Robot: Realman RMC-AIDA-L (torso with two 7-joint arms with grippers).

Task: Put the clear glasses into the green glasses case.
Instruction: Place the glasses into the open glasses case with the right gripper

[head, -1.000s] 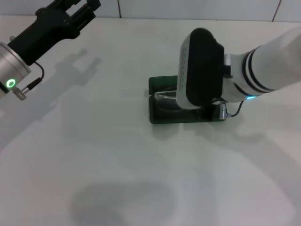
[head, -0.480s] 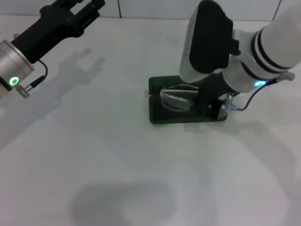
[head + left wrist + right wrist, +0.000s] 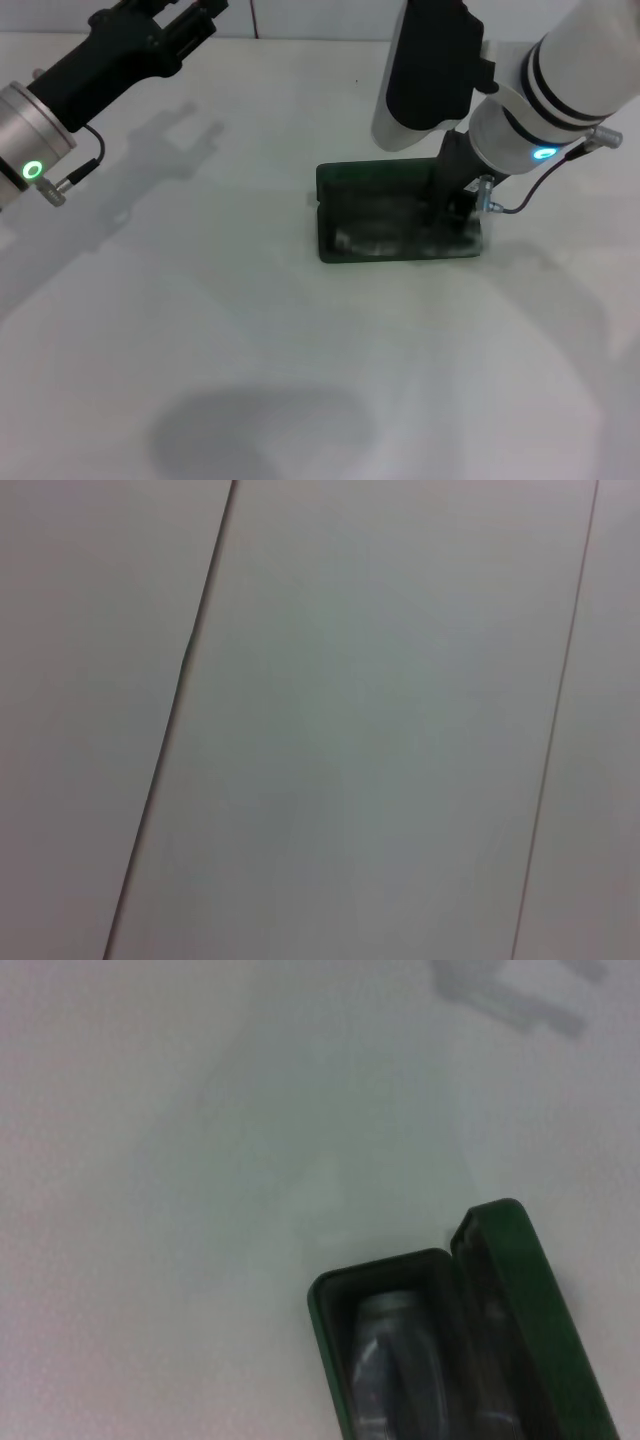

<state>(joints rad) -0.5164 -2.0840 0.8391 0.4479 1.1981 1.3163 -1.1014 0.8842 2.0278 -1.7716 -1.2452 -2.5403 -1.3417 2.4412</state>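
Note:
The green glasses case (image 3: 400,215) lies open mid-table, its lid (image 3: 372,178) folded back toward the far side. The clear glasses (image 3: 375,238) rest inside the case's tray and appear again in the right wrist view as the clear glasses (image 3: 395,1375) in the case (image 3: 335,1320). My right gripper (image 3: 455,205) hangs over the case's right end, close above the glasses' end. Whether it touches them is hidden. My left gripper (image 3: 185,12) is raised at the far left, open and holding nothing, well away from the case.
The white table (image 3: 250,350) surrounds the case on all sides. A tiled wall edge (image 3: 300,20) runs along the back. The left wrist view shows only pale wall panels (image 3: 350,730). The left arm's shadow (image 3: 185,135) falls on the table's far left.
The right arm has lifted and drawn back toward the far side. The glasses, raised at the case's back before, now lie flat in the tray. The left arm barely moved.

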